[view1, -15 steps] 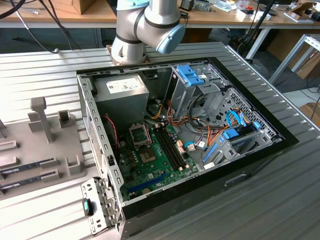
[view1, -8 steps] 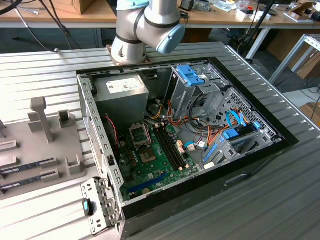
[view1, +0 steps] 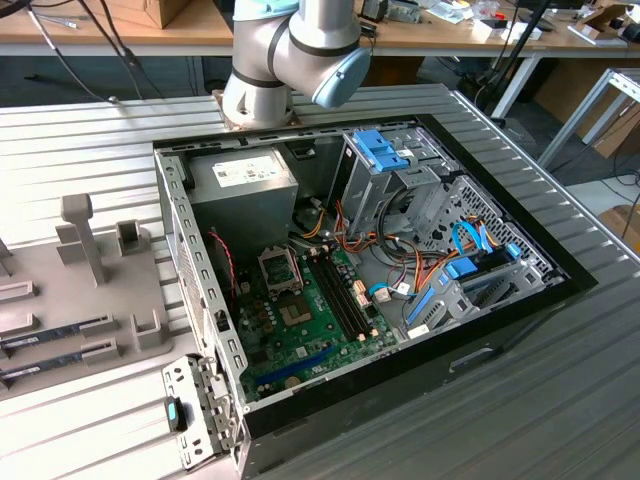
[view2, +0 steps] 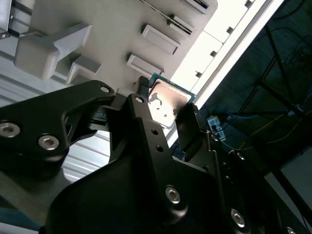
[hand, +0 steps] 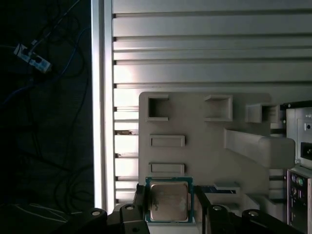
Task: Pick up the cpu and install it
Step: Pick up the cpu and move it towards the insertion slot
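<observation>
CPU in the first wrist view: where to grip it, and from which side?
Take the cpu by two opposite thin green edges, approaching square to its metal top plate. It is flat and square, so probably only the edges offer purchase. In the first wrist view the gripper sits this way: fingers at either edge, plate left bare.

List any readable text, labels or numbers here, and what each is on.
No text can be read in these pictures.
White label on the power supply, exterior view: there is print, but it is too small to read.
Top plate of the cpu, first wrist view: the markings are too faint to read.
</observation>
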